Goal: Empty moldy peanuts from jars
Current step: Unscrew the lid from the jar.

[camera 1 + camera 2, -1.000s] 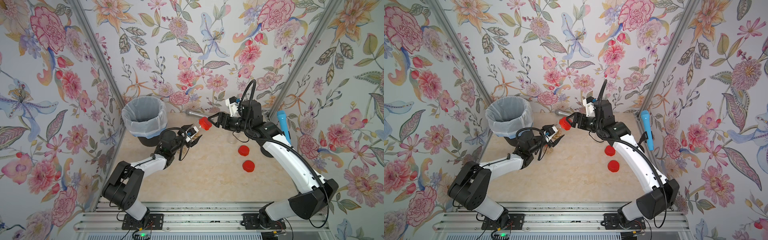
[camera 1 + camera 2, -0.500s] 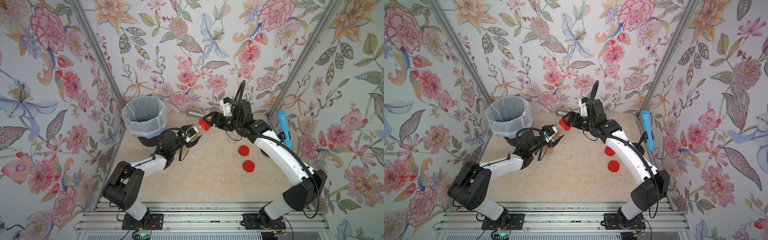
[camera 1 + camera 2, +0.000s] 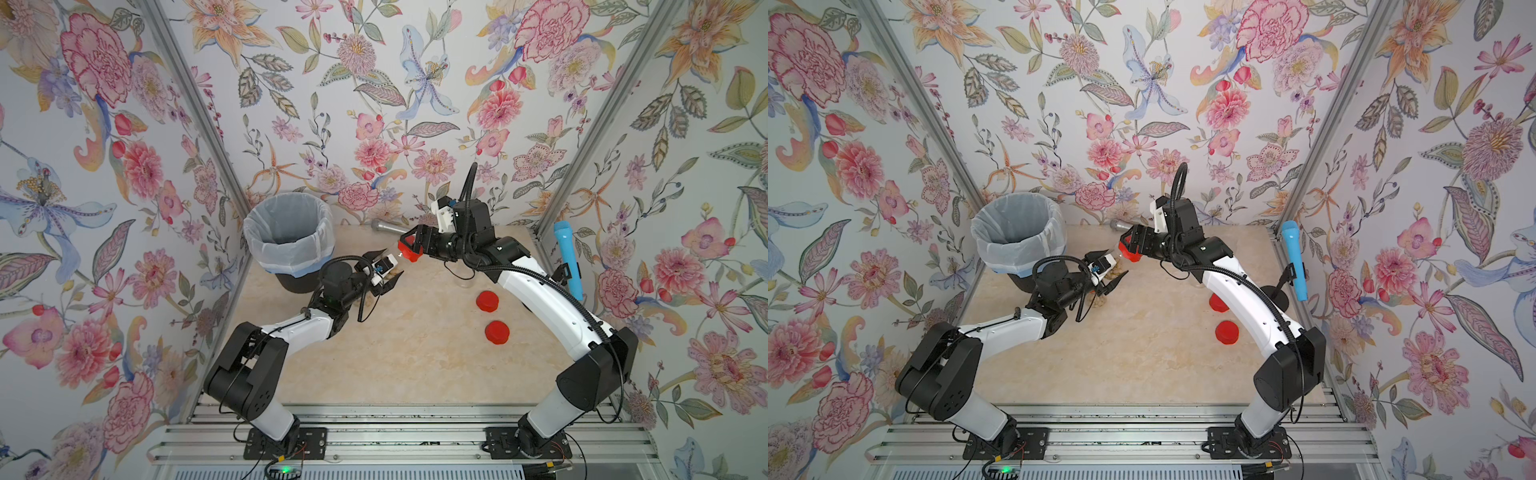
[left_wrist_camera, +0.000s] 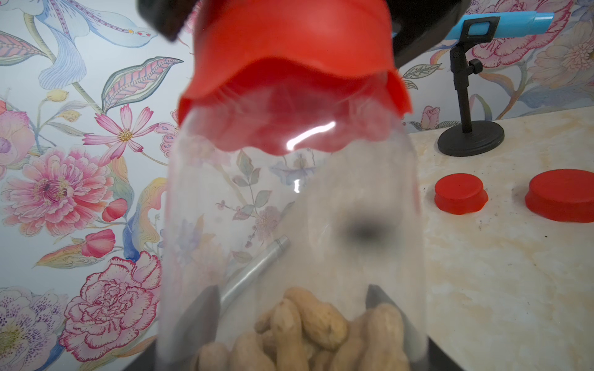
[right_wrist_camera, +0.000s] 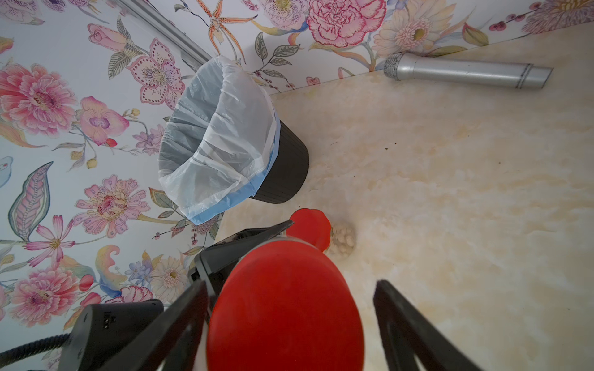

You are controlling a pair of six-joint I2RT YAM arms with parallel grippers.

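Jars with peanuts: 2 | loose red lids: 2 | bin: 1

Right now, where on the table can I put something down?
The bare patch is the front middle of the table, between the two arms and in front of the two loose red lids. The back is crowded: the lined bin, the peanut jar in the left gripper, the silver microphone. The blue microphone on its stand takes the right edge.
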